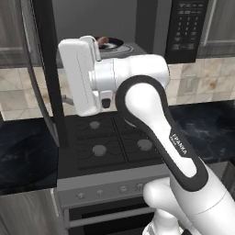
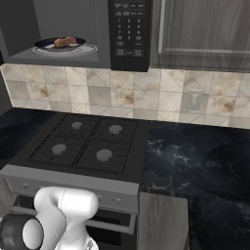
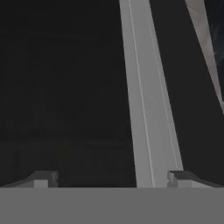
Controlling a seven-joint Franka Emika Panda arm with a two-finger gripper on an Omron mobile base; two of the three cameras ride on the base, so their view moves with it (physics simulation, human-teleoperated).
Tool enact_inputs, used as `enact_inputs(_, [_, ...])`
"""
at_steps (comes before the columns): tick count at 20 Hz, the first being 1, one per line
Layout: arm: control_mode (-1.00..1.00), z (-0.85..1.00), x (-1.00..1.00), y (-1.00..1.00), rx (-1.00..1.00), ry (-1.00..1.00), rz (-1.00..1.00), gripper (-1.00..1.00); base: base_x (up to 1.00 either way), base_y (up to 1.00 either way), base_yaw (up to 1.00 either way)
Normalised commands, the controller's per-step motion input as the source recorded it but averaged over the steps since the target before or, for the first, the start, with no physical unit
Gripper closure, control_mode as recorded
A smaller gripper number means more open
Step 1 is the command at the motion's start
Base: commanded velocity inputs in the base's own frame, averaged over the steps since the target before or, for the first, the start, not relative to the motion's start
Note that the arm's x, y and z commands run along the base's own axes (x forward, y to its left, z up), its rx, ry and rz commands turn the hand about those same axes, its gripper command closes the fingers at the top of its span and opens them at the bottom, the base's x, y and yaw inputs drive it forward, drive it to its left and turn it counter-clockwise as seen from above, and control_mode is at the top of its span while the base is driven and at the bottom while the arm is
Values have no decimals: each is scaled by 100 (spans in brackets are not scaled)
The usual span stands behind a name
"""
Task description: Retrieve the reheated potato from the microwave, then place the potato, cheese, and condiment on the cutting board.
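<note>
Sits on a dark-rimmed plate [image 2: 64,49] inside the open microwave [image 2: 128,34]: the potato [image 2: 65,42], long axis roughly sideways across the right base view. Gripper [image 3: 113,177] released, jaws spread wide, facing the door's dark panel and pale edge strip [image 3: 148,100]; potato likely above and beyond. Below, black stove [image 2: 88,141]; beside it, dark marbled surface [image 2: 195,151]; tiled backsplash [image 2: 146,100] behind.

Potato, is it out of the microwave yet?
Not yet. The microwave door is already open, and the potato sits on a plate inside. The gripper is open and empty. Fetching the potato and loading the board are left.
</note>
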Motion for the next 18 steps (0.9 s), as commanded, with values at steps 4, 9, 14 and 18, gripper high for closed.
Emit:
enact_inputs(4, [-100, 12, 2, -9, -18, 0, 0, -100, 0, 0, 0])
enact_inputs(9, [-100, 8, 2, -49, -25, -2, 1, -100, 0, 0, 0])
enact_inputs(14, [-100, 0, 0, -67, -22, -26, 2, -100, 0, 0, 0])
enact_inputs(18, [-100, 0, 0, -54, -26, -47, 0, -100, 0, 0, 0])
